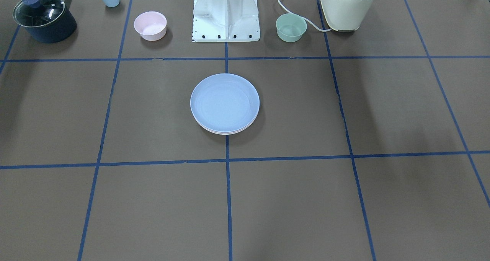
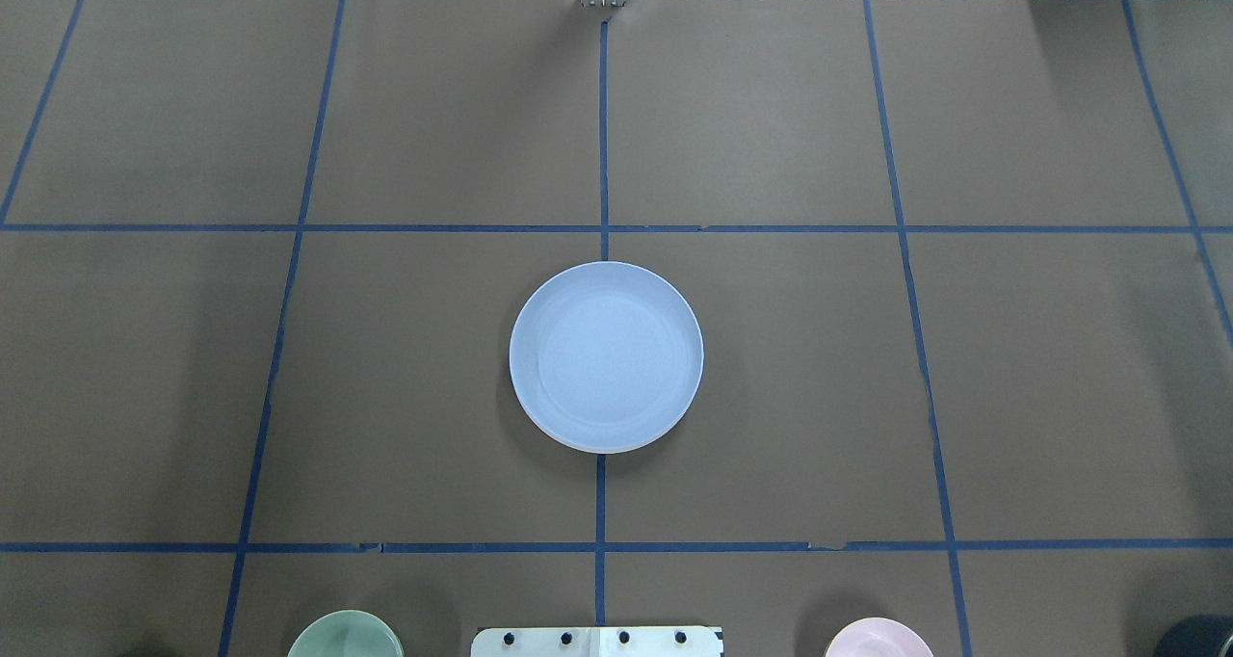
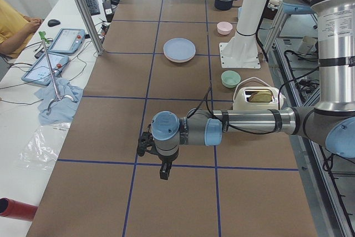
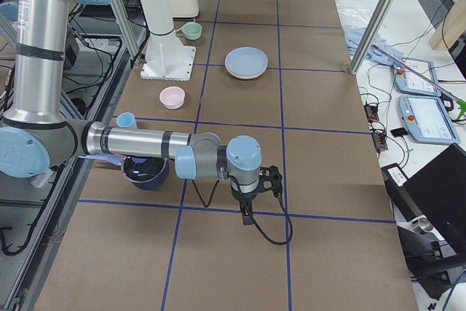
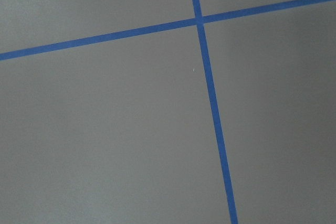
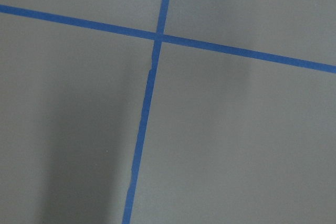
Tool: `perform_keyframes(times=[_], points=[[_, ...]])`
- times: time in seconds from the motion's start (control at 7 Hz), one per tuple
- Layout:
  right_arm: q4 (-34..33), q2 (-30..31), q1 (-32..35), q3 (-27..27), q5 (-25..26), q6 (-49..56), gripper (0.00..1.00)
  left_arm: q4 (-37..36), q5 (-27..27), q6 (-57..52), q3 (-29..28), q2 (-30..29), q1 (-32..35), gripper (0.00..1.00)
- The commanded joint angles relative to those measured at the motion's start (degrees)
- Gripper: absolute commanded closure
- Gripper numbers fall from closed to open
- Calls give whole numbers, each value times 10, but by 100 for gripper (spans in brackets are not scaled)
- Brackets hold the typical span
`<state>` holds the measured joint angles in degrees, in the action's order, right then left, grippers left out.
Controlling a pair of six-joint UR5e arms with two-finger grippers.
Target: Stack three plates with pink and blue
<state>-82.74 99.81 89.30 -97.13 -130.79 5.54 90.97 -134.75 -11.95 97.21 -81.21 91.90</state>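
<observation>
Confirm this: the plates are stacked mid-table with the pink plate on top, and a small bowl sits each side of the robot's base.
One error: the blue plate is on top, not the pink one; the exterior front-facing view shows it. The rest holds: the plates are stacked mid-table, and the pink bowl and mint-green bowl flank the base.

You have: pale blue round plastic plate (image 1: 224, 102), matt, smooth; brown paper table cover (image 1: 153, 199), matt; dark blue pot's glass lid (image 1: 42, 12), glossy.
</observation>
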Motion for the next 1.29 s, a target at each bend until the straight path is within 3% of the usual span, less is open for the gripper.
perform_keyframes(times=[0.0,1.14], points=[[1,1,0,3,0,0,0,0,0,0,0,0,-1,0],[1,13,-1,3,-5,0,0,-1,-1,2,3,0,0,0]])
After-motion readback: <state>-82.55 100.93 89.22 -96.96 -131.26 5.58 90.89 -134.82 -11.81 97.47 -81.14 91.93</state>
